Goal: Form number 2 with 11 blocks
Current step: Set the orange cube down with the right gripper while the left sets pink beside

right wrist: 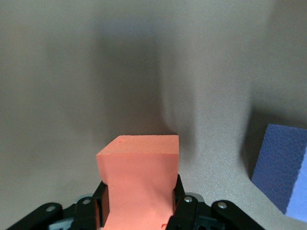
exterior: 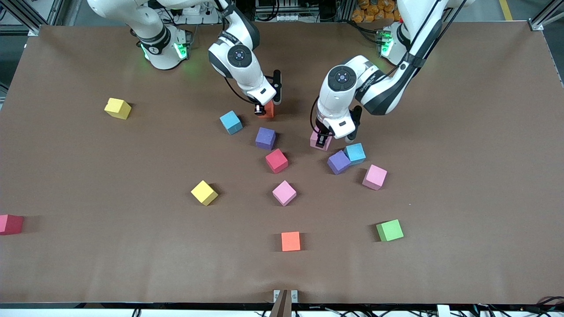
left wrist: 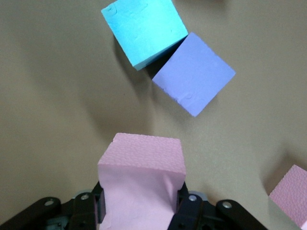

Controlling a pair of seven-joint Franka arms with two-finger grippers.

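Black fingers (left wrist: 183, 203) of left gripper (left wrist: 141, 208) clamped on pink matte foam cube (left wrist: 142, 187); light-blue cube (left wrist: 144, 29) and purple cube (left wrist: 194, 73) touching, at its 5 o'clock in front view. Right gripper (right wrist: 139, 211) clamps orange foam cube (right wrist: 139, 184). Remaining cubes scattered across brown worktop (exterior: 462, 132); no digit formed.

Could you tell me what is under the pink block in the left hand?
The left hand is shut on the pink block; bare table surrounds it, but its underside is hidden.
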